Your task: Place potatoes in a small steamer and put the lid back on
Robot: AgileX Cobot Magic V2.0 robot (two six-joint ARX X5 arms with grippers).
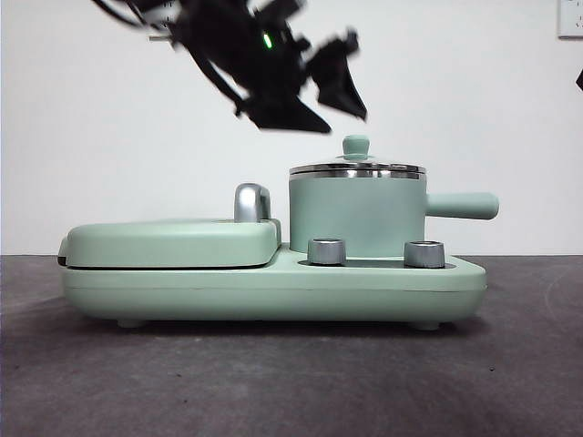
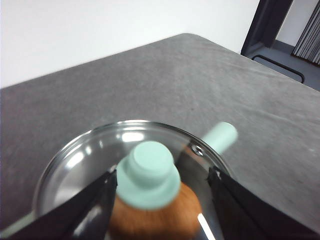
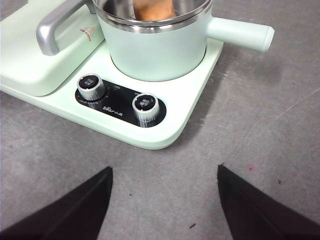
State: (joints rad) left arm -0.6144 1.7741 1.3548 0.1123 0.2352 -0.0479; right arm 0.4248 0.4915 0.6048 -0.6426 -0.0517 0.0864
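Left gripper [image 2: 162, 187]: black jaws spread wide, one either side of the lid's small mint-green knob [image 2: 148, 175], not touching it. In the front view this gripper [image 1: 314, 105] hangs blurred and dark at upper centre of the frame, just above and left of the knob [image 1: 355, 146].

Round clear glass lid with steel rim [image 1: 357, 169] sits flat on the mint-green cylindrical steamer pot [image 1: 355, 214], right of centre; straight green side handle [image 1: 463, 205] points to frame right.

Through the glass [image 2: 90, 160], the golden-brown potato lump [image 2: 155, 217] shows inside the pot, lower centre of the left wrist view; also glimpsed at the top edge of the right wrist view [image 3: 153, 9].

Pot stands on a mint-green cooker base [image 1: 273, 287] with two steel dials [image 1: 327, 251]. Flat green hinged grill plate [image 1: 173, 241] with a steel handle [image 1: 250, 202] at frame left.

Right gripper [image 3: 165, 200]: jaws wide apart, holding nothing, over grey table [image 3: 270, 130], well clear of the cooker.
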